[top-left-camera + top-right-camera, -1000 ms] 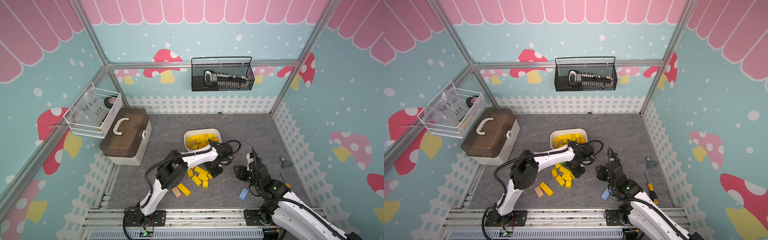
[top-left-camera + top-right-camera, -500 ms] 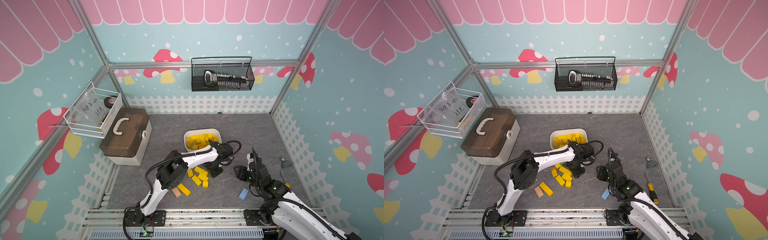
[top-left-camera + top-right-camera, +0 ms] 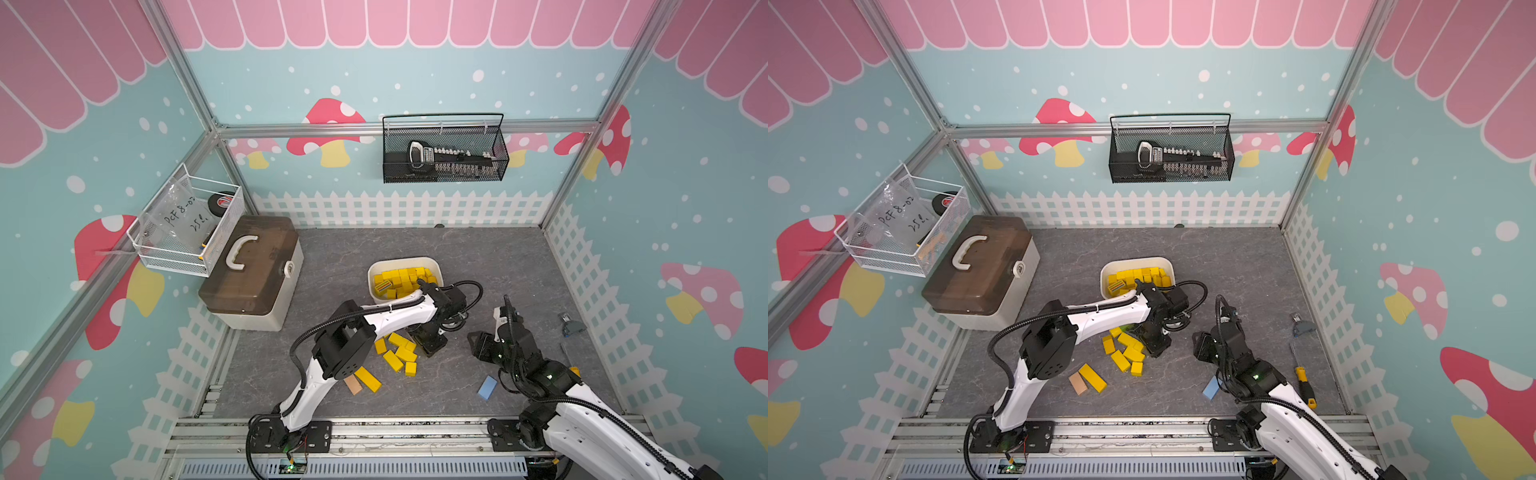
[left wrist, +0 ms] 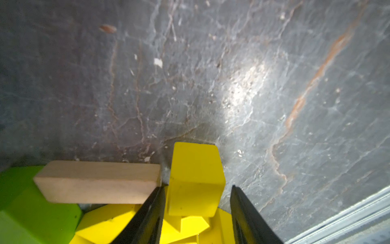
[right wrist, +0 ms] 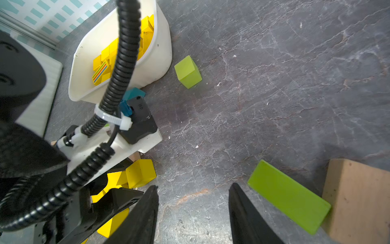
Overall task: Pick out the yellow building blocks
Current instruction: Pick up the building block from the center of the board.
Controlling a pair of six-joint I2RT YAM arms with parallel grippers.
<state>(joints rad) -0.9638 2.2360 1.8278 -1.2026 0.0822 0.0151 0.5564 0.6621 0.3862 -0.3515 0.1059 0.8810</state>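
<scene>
- Yellow building blocks [image 3: 405, 279] fill much of the white tub [image 3: 401, 261] in the middle of both top views. One of them is the striped block [image 3: 382, 286]. That part looks done.
- More yellow ones are not picked out yet. A loose bunch [image 3: 400, 353] lies on the grey surface [image 3: 478, 257] just below the tub. A long yellow bar [image 3: 368, 379] lies lower down, touching a tan block [image 3: 353, 386].
- My left jaws are down at the right end of that bunch. They stand part way open around one yellow block [image 4: 195, 179]. One side touches it and the other side shows a thin gap, so I think I have no hold on it yet.
- My right jaws are part way open with nothing in them, over bare surface at the lower right of the top views.
- I think the tan block, the green block [image 5: 187, 71] and the blue block [image 3: 487, 387] should stay out of the tub.
- My left arm [image 3: 395, 316] covers part of the bunch in the top views, so I cannot count how many yellow ones are left.
- The left wrist view cuts off the yellow blocks under my jaws at the edge of the picture. The green blocks show only in the wrist views, but for a bit of one under my left arm in the top right view.
</scene>
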